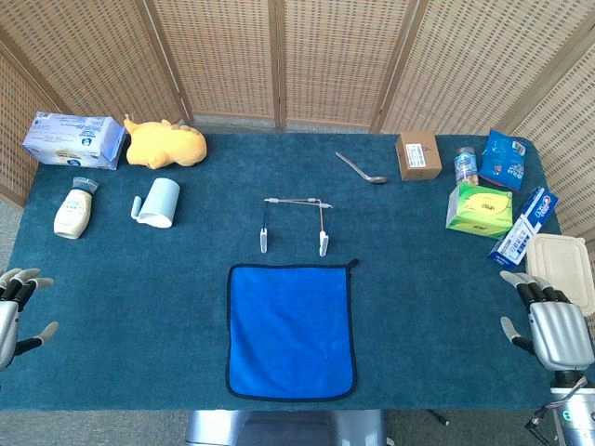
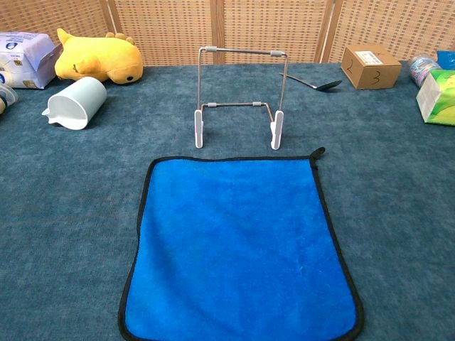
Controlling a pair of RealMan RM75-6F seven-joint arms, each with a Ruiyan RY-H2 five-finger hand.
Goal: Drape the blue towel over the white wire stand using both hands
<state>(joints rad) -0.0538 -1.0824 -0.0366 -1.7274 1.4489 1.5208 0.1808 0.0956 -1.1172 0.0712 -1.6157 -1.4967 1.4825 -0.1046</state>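
blue towel flat just before white wire stand | left hand, right hand empty, fingers spread | advice: grip both far corners evenly, lift high over the top bar

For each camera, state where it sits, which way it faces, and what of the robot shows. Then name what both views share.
Head view: high at the table's near edge, looking steeply down on the whole teal cloth-covered table; left robot hand and right robot hand show, both empty with fingers apart.
Chest view: low, facing across the table; no robot part shows.
Shared: flat blue towel with black trim, white wire stand, light blue plastic jug.
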